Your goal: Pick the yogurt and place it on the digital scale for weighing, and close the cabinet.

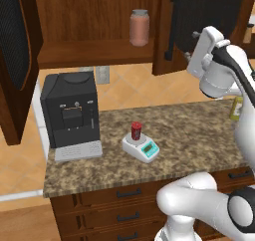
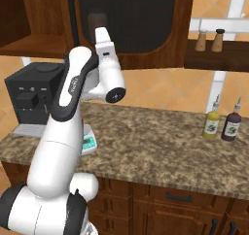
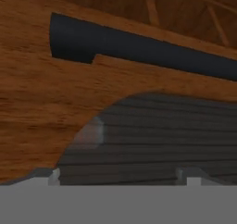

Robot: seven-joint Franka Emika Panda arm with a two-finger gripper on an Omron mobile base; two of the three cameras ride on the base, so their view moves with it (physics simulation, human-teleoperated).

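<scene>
Up against the right-hand door of the cabinet (image 1: 209, 16), the pincer (image 1: 199, 36) sits close to the wood-and-glass panel — in the hand view the brown frame, the ribbed dark glass and the black bar handle (image 3: 139, 45) take up the picture, the handle running across the upper part. That handle, by its place on the door, is the vertical bar at the door's free edge, so its long axis lies crosswise to the hand camera. Only the two small finger tips (image 3: 185, 174) peep up at the bottom, set well apart, so the pincer looks open and holds nothing.

Down on the tabletop (image 1: 189, 135) the yogurt (image 1: 136, 130) already stands upright on the round plate of the digital scale (image 1: 141, 146), just beside the black coffee machine (image 1: 69, 113). That half of the task seems done. What remains, I judge, is the doors: both stand swung out, the left one (image 1: 12, 60) well away from the arm, the right one directly before the hand — so a push on this panel toward the shelf with the jar (image 1: 139, 27) comes first.
</scene>
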